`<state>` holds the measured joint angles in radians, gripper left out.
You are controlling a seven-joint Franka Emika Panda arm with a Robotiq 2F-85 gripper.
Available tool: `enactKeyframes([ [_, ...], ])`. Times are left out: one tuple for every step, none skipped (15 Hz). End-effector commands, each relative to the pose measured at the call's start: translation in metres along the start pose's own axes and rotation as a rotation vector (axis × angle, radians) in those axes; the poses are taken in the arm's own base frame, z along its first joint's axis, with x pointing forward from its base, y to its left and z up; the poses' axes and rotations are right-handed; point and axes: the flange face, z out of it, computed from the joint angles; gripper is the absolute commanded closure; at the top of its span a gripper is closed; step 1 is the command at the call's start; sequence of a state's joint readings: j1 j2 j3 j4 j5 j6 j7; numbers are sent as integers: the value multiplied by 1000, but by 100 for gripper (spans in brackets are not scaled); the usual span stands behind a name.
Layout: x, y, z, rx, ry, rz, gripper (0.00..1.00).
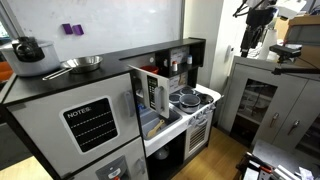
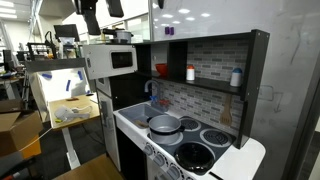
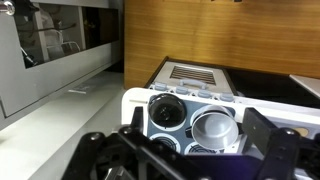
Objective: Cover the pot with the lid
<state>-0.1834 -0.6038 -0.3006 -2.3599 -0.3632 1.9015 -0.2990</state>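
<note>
The pot (image 3: 165, 113) is a small round metal pot with a grey inside, standing on a front burner of the toy stove (image 3: 232, 103). The lid (image 3: 215, 128) is a dark disc lying on the burner beside it, apart from the pot. In an exterior view the lid (image 2: 165, 125) is to the right of the pot (image 2: 195, 156). My gripper (image 3: 198, 120) is open and empty, high above and away from the stove in both exterior views (image 1: 257, 20) (image 2: 100, 10).
A larger silver frying pan (image 1: 82, 63) and a silver pot (image 1: 27, 48) sit on the dark fridge top. A microwave (image 2: 110, 60) and a shelf with bottles (image 2: 190, 73) stand over the counter. A metal cabinet (image 1: 265, 100) is beside the kitchen.
</note>
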Motion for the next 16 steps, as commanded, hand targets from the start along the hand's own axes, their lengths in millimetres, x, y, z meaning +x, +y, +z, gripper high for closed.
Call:
enactKeyframes([
  [15,18,26,46,43,7,0],
  [19,23,35,60,52,17,0],
  [24,26,43,76,61,22,0],
  [29,28,51,92,68,23,0],
  [34,31,61,108,71,27,0],
  [39,33,73,114,72,30,0],
  [44,34,83,125,72,30,0],
  [48,36,94,131,68,31,0],
  [52,37,106,139,62,30,0],
  [56,38,117,146,54,28,0],
  [60,38,127,151,48,31,0],
  [65,36,136,168,33,12,0],
  [69,34,138,188,20,4,0],
  [59,29,138,167,21,26,0],
  [61,28,142,170,13,22,0],
  [62,27,143,170,10,21,0],
])
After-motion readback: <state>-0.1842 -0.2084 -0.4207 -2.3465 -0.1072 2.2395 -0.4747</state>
